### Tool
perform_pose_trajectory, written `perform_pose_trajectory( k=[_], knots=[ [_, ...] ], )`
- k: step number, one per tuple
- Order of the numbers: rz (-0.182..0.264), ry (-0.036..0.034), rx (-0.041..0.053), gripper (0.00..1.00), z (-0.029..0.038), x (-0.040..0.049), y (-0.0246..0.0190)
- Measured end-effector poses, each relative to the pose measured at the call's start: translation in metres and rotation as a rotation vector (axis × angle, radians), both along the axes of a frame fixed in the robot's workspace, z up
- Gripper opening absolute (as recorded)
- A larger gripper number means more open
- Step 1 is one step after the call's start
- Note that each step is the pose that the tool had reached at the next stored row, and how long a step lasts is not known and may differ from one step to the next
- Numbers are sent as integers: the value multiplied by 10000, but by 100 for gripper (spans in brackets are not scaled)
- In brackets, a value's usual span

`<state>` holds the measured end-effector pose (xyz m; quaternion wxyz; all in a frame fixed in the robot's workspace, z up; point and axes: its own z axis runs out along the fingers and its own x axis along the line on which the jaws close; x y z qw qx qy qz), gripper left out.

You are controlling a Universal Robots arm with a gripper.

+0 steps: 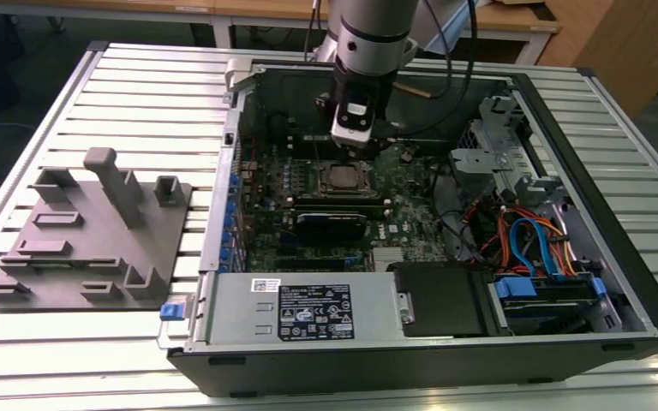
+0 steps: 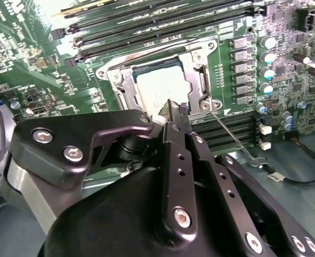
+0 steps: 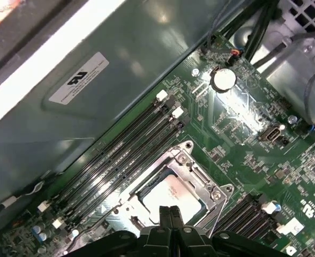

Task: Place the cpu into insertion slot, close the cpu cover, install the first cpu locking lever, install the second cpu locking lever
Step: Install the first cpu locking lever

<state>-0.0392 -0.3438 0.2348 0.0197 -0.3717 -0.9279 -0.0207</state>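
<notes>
And the gripper is low over the green motherboard, its fingers pressed tight together with nothing pinched between them, and the tips hang right at the edge of the cpu cover. Inside that cover's square opening lies the cpu, silver face up and flat, seated in the insertion slot. The cover lies down around it. A thin metal lever runs away from the cover's corner, and the long black memory sticks lie just beside the cover's far edge.
</notes>
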Motion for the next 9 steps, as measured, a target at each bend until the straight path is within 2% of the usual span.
perform_pose_trajectory(
  k=[3,5,9],
  knots=[
    [165,-128,2,11,-1,-1,0],
    [359,-153,3,11,-2,0,0],
    [929,-157,4,11,-2,-1,-1]
  ],
)
